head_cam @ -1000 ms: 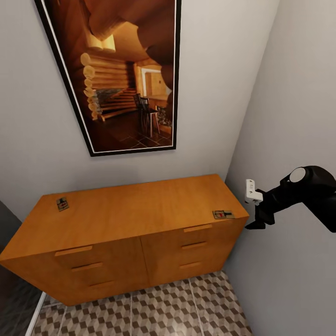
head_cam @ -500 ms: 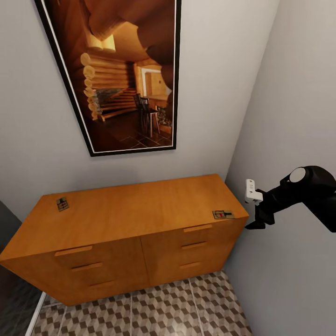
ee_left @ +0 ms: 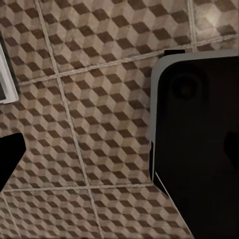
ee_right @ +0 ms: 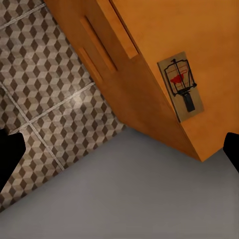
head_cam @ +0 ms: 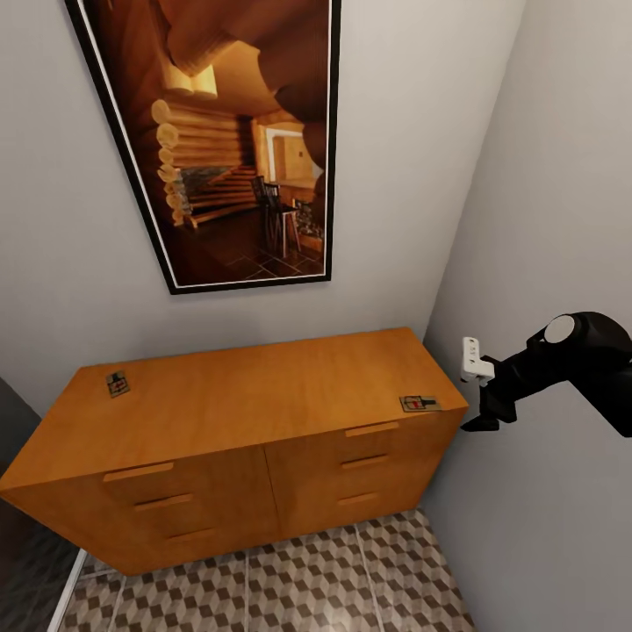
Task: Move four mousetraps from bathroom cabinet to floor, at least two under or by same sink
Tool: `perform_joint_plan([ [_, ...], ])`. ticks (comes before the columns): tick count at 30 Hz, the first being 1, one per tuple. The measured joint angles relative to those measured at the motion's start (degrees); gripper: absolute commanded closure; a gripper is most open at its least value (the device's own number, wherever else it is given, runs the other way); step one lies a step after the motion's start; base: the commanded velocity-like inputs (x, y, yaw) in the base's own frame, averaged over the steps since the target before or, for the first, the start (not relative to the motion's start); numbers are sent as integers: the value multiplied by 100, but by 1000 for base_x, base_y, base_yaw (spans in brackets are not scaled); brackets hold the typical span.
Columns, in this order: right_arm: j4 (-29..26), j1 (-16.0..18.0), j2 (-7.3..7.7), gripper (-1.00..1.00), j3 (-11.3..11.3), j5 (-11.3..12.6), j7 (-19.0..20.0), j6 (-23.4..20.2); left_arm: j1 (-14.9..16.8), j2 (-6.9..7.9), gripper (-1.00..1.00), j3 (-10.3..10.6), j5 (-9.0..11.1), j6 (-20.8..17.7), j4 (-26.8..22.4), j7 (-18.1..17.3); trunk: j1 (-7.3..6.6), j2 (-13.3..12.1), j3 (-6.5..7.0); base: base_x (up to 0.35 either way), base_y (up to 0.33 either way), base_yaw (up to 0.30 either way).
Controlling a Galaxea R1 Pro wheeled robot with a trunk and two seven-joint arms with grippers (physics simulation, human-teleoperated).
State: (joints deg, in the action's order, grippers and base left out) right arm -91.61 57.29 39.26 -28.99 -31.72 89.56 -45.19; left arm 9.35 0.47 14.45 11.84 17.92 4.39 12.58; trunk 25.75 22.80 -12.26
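Note:
The orange-brown cabinet [head_cam: 237,412] stands against the wall, all drawers closed. Two mousetraps lie on its top: one [head_cam: 117,384] near the far left corner, the other [head_cam: 420,404] at the front right corner. My right gripper [head_cam: 484,405] hangs open just off the cabinet's right end, between it and the side wall, holding nothing. In the right wrist view the near mousetrap [ee_right: 180,85] lies ahead of the right gripper [ee_right: 119,154], by the cabinet's [ee_right: 149,45] corner. My left gripper [ee_left: 119,154] points down at the cube-patterned bathroom floor [ee_left: 89,99], with nothing between its fingers. The sink is out of view.
A large framed picture [head_cam: 237,140] hangs on the wall above the cabinet. A grey side wall [head_cam: 562,219] closes the right side tightly. Cube-patterned tiles [head_cam: 290,584] run in front of the cabinet. A black part of my body [ee_left: 199,149] blocks part of the left wrist view.

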Motion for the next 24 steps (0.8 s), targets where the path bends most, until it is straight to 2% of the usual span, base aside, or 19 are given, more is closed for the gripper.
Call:
perform_joint_plan([
  [14, 0, 0, 0, -100, 1, 0, 0, 0, -80, 0, -100, 0, -1, -54, -3, -11, 0, 0, 0, 4, 0, 0],
  [24, 0, 1, 0, -100, -2, -1, 1, 0, -83, -5, -100, 0, -1, -70, -4, -4, -2, 1, 0, 119, -65, 0],
])
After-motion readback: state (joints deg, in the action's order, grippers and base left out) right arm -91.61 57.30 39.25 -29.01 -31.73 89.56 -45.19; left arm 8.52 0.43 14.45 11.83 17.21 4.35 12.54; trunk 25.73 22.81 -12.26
